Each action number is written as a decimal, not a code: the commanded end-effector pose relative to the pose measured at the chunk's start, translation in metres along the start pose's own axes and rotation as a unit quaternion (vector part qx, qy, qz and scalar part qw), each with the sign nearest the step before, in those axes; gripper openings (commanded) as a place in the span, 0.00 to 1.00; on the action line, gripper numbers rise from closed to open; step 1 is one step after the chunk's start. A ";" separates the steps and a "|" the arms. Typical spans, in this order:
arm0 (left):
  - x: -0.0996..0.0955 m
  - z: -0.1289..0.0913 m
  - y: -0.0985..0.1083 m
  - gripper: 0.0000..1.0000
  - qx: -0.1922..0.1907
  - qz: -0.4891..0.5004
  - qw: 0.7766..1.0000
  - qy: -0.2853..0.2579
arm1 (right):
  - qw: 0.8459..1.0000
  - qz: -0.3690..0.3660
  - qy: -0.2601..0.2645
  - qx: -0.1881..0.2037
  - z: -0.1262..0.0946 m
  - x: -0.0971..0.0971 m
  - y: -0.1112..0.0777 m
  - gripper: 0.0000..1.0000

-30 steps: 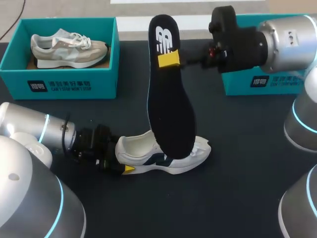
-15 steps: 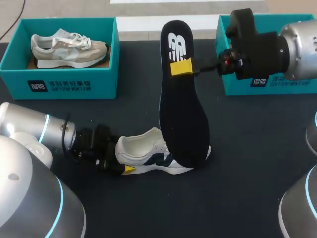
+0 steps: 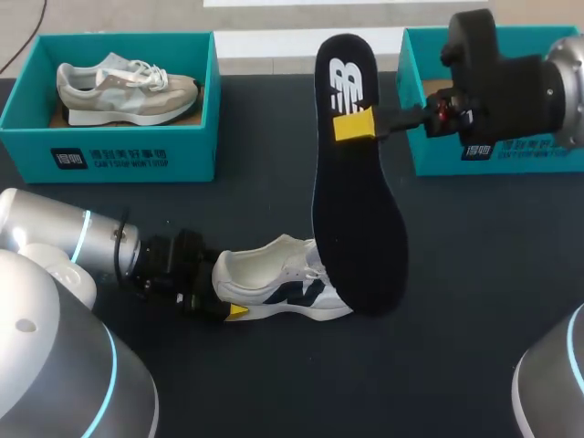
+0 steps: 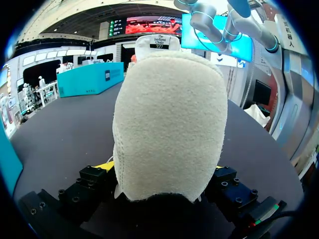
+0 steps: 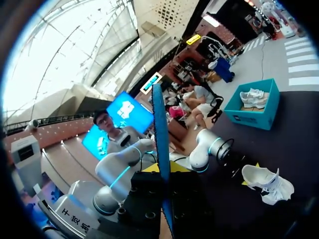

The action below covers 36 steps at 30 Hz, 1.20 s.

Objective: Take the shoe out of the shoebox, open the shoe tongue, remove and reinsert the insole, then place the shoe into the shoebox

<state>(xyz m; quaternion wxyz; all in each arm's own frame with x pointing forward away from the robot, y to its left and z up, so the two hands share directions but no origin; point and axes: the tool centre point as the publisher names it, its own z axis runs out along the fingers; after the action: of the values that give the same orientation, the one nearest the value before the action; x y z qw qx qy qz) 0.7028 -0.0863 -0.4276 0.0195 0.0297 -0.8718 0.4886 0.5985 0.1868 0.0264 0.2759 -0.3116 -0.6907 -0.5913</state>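
A white shoe with navy side panels (image 3: 274,278) lies on the dark table, heel toward my left arm. My left gripper (image 3: 219,306) is shut on that heel, with wide-set jaws on either side of it. The beige heel (image 4: 169,124) fills the left wrist view between the fingers. My right gripper (image 3: 356,123) is shut on the heel end of a long black insole (image 3: 356,219), which hangs upright in the air over the toe of the shoe. In the right wrist view the insole (image 5: 160,139) shows edge-on between the fingers, and the shoe (image 5: 266,184) lies far below.
A teal shoebox (image 3: 109,151) at the back left holds a beige shoe (image 3: 128,87). A second teal shoebox (image 3: 511,155) stands at the back right, partly hidden behind my right arm. Dark tabletop lies between the boxes and along the front.
My right arm has carried the insole to the right and out of the shoe's opening. The left gripper and the shoe have stayed in place.
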 end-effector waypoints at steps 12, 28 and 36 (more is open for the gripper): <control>-0.002 0.003 0.004 0.00 -0.001 0.000 1.000 -0.001 | 1.000 -0.001 0.002 0.002 0.003 -0.002 0.002 0.00; 0.002 -0.005 0.002 1.00 -0.010 -0.006 1.000 0.001 | 1.000 -0.001 0.002 0.002 0.003 -0.002 0.002 0.00; 0.002 -0.020 -0.010 1.00 -0.024 -0.002 1.000 0.006 | 1.000 -0.001 0.002 0.002 0.003 -0.002 0.002 0.00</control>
<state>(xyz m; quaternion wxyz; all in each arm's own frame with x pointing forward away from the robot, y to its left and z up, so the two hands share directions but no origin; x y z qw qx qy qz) 0.7028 -0.0799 -0.4200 0.0239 0.0270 -0.8779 0.4776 0.5976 0.1859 0.0254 0.2761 -0.3093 -0.6907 -0.5925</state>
